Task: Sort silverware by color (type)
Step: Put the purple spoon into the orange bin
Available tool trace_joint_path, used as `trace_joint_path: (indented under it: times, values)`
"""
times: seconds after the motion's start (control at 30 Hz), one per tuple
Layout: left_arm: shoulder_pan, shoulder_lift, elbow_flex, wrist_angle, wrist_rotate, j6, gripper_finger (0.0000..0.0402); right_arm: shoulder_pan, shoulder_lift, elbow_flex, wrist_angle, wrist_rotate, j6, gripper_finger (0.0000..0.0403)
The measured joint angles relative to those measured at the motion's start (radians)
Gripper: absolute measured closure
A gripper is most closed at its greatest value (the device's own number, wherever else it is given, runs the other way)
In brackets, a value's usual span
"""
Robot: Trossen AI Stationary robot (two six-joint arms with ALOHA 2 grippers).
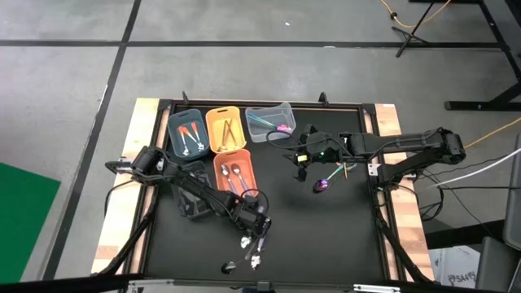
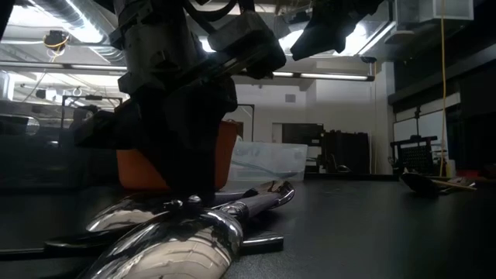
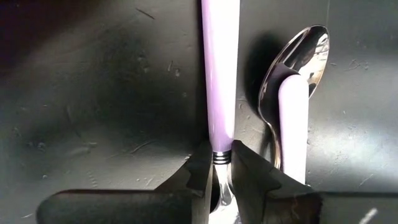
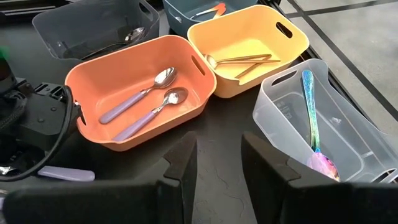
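I take the orange bin (image 1: 233,168) as my landmark, and in the right wrist view it holds two spoons (image 4: 146,94) with lilac handles and silver bowls, lying side by side. My left gripper (image 3: 219,180) is down at the black table (image 1: 326,236), on the near side of the orange bin, and its fingers (image 3: 249,171) stand narrow on either side of a lilac-handled piece (image 3: 219,81), right at the dark banded collar where the handle meets the metal; they sit just against it, but I cannot tell whether the grip is firm. Just beside that piece lies a second lilac handle (image 3: 297,74), its rounded end pointing away from the gripper and lying over the shiny bowl of another spoon. From above I see a few more pieces (image 1: 254,252) scattered on the table around the left gripper, near the front edge. My right gripper (image 4: 217,162) hovers to the right of the orange bin, above the table, its fingers apart with nothing between them. Behind the orange bin sits the yellow bin (image 4: 249,50) with gold pieces (image 4: 239,62) in it; to the right of that, the clear bin (image 4: 317,124) holds an iridescent piece (image 4: 311,112). A teal bin (image 1: 188,133) stands left of the yellow one, with orange-red handled pieces (image 1: 189,134) inside. Right of the orange bin, a purple piece (image 1: 323,185) lies on the table below the right arm
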Motion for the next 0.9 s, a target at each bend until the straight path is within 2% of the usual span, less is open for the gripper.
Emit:
trace_joint_path:
  times: [0.23, 0.53, 0.9]
  values:
    - [-0.001, 0.003, 0.040, -0.046, 0.012, 0.038, 0.0361, 0.000, 0.000, 0.000, 0.003, 0.000, 0.000, 0.0292]
    - [-0.003, 0.011, 0.167, -0.287, -0.042, 0.147, 0.0361, 0.000, 0.000, 0.000, 0.004, -0.001, 0.000, 0.0292]
    - [-0.002, 0.008, 0.239, -0.335, -0.042, 0.166, 0.0361, 0.000, 0.000, 0.000, 0.004, -0.001, 0.000, 0.0292]
